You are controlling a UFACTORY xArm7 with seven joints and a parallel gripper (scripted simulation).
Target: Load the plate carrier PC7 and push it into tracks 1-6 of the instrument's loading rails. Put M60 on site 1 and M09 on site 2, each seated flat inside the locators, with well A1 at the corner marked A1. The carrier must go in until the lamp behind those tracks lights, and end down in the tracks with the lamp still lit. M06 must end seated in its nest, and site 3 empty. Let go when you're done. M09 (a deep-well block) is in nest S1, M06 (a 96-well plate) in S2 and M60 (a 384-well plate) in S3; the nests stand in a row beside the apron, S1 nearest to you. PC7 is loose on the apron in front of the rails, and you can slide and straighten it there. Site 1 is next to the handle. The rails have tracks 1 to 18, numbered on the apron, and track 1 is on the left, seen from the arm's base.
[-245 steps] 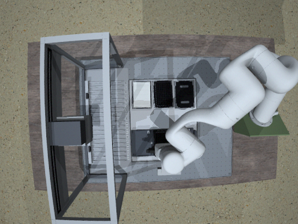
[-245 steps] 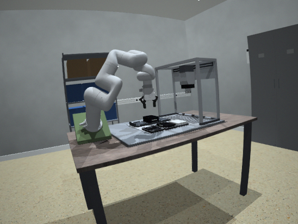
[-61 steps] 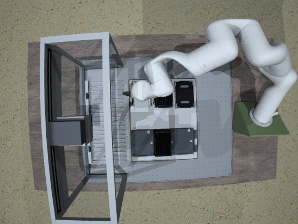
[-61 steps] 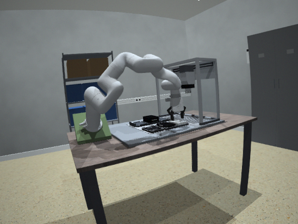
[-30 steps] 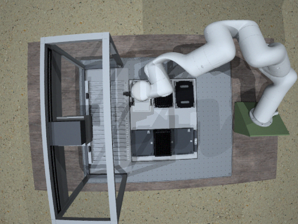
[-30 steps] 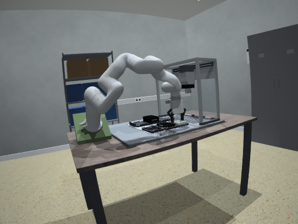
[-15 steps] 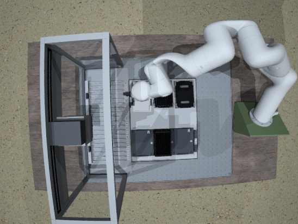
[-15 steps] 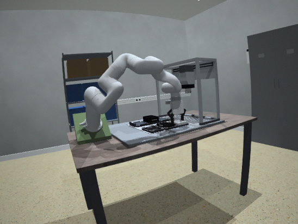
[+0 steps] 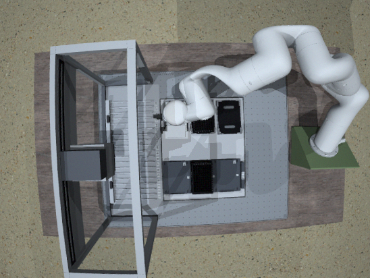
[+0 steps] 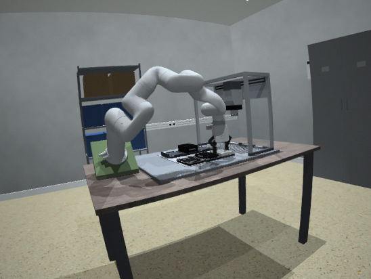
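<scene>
My gripper (image 10: 221, 146) points straight down over nest S3, the nest farthest from the arm's base. It is shut across a pale plate, M60 (image 10: 226, 153), which still lies low in the nest. In the top view my wrist (image 9: 175, 113) hides most of the plate and the fingers. M06 (image 9: 203, 125), a black plate, sits in S2. S1 is empty. Carrier PC7 (image 9: 202, 177) lies on the apron, parallel to the row of nests. M09, a black deep-well block (image 9: 200, 177), is on its middle site, and its two outer sites are bare.
The instrument frame (image 9: 98, 155) stands over the loading rails (image 9: 135, 152), just left of the apron. A dark grey box (image 9: 84, 165) hangs inside the frame. The arm's green base block (image 9: 321, 152) is at the right end of the table.
</scene>
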